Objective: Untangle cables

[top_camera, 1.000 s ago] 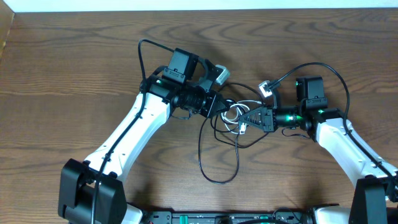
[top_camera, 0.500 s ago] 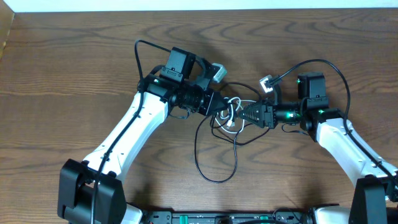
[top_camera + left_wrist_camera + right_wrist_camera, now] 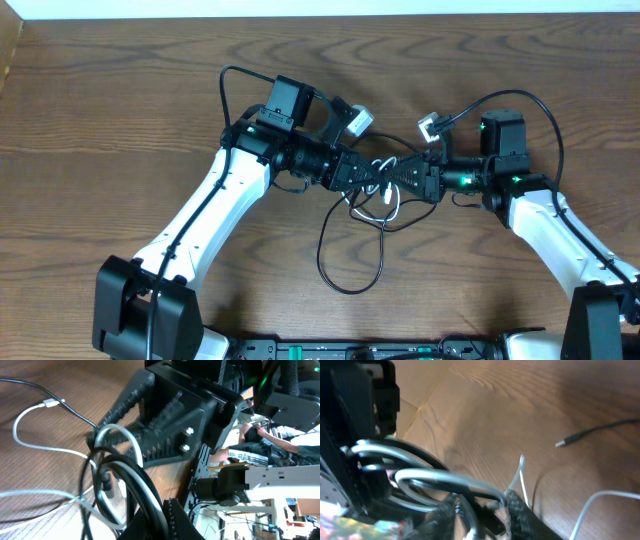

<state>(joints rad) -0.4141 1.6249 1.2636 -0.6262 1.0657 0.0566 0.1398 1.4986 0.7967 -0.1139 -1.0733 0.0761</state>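
The cables [image 3: 383,190] sit knotted in a small bunch right between the two sets of fingers. One black loop [image 3: 349,290] trails away from them across the bench [image 3: 110,100]. The left fingers [image 3: 364,172] are clamped tight on the bunch. The right fingers [image 3: 402,178] stand a little apart, with a white cable [image 3: 445,476] and black strands in the gap; I cannot tell whether they grip. The step would probably go best if the right pinches one strand only. The arms can then draw apart slowly, easing off if the knot tightens.
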